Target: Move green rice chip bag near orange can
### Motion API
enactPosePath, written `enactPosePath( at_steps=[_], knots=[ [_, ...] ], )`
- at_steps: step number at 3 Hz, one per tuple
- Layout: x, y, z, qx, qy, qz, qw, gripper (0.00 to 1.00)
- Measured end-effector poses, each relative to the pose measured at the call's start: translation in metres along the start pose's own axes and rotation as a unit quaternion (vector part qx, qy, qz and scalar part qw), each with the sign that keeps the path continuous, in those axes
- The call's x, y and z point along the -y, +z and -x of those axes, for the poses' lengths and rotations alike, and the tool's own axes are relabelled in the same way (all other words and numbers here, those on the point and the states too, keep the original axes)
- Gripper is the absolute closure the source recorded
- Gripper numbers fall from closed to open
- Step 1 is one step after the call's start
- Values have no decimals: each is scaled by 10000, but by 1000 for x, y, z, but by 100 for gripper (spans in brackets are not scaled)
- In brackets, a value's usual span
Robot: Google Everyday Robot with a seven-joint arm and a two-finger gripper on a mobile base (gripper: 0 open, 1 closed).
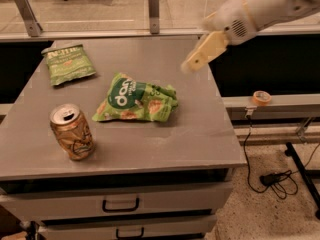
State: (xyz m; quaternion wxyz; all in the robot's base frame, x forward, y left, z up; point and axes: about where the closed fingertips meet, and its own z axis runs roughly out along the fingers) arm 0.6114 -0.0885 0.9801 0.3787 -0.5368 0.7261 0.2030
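The green rice chip bag (136,99) lies flat on the grey table (190,134), near its middle, with its dark green round logo facing up. The orange can (72,131) stands upright at the front left, a short gap to the left of the bag. The gripper (192,63) hangs in the air above the table's right side, up and to the right of the bag, apart from it and holding nothing.
A duller olive-green bag (69,63) lies at the table's back left. Drawers (120,204) sit below the tabletop. A roll of tape (261,97) rests on a ledge to the right. Cables (270,176) lie on the floor.
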Motion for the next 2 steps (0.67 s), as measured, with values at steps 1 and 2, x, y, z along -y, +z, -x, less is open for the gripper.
enactPosePath(
  at_steps=[1, 2],
  knots=[
    [41, -103, 12, 669, -77, -1370, 9883, 0],
    [50, -116, 12, 758, -53, -1595, 9843, 0]
  ],
)
